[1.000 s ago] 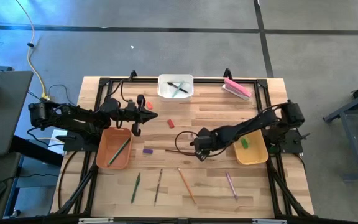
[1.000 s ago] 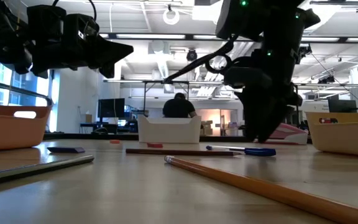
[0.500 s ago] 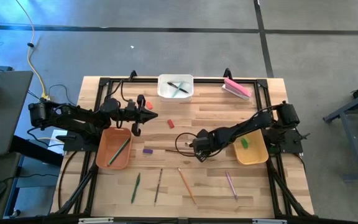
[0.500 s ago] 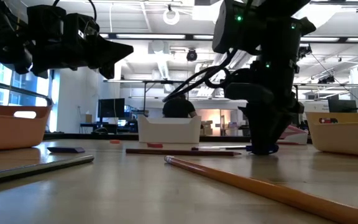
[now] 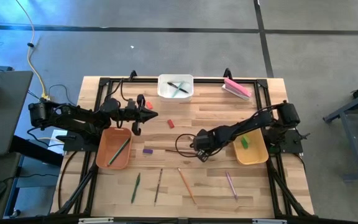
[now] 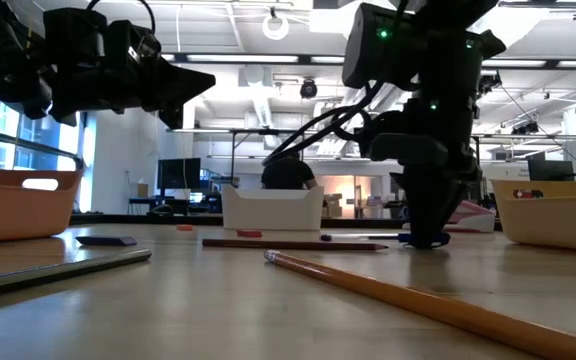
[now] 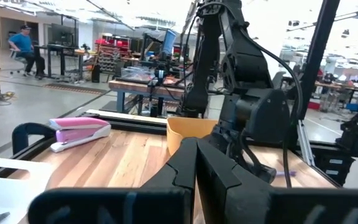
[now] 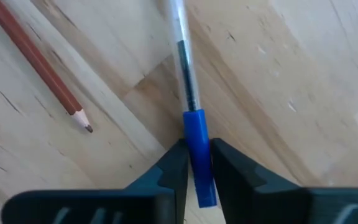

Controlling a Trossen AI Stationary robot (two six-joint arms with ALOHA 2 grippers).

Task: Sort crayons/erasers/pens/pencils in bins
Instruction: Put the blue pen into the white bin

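A pen [image 8: 182,50] with a clear barrel and a blue cap lies flat on the wooden table, mid-right. My right gripper [image 5: 199,150] points down at it and is shut on it. A brown pencil [image 8: 42,65] lies beside it. My left gripper [image 5: 152,114] hovers shut and level above the table, left of centre, holding nothing. The white bin [image 5: 176,86] at the far edge holds pens. The orange-brown bin [image 5: 114,148] holds a pencil, and the mustard bin [image 5: 251,146] holds a green crayon. My right gripper pinches the pen's blue cap [image 8: 196,134] between its two fingers [image 8: 173,168], one on each long side. The fingers come from above, pointing down, and lie across the pen. The pen rests flat on the table.
Several pencils lie near the front edge: green [image 5: 135,187], brown [image 5: 158,185], orange [image 5: 186,185], pink [image 5: 230,185]. A purple crayon [image 5: 147,150] and a red crayon [image 5: 171,123] lie mid-table. A pink stapler [image 5: 237,88] sits at the far right.
My right gripper has sunk down over the blue-capped pen until its fingertips reach the tabletop, and its fingers have drawn in around the cap. The pen stays on the table.
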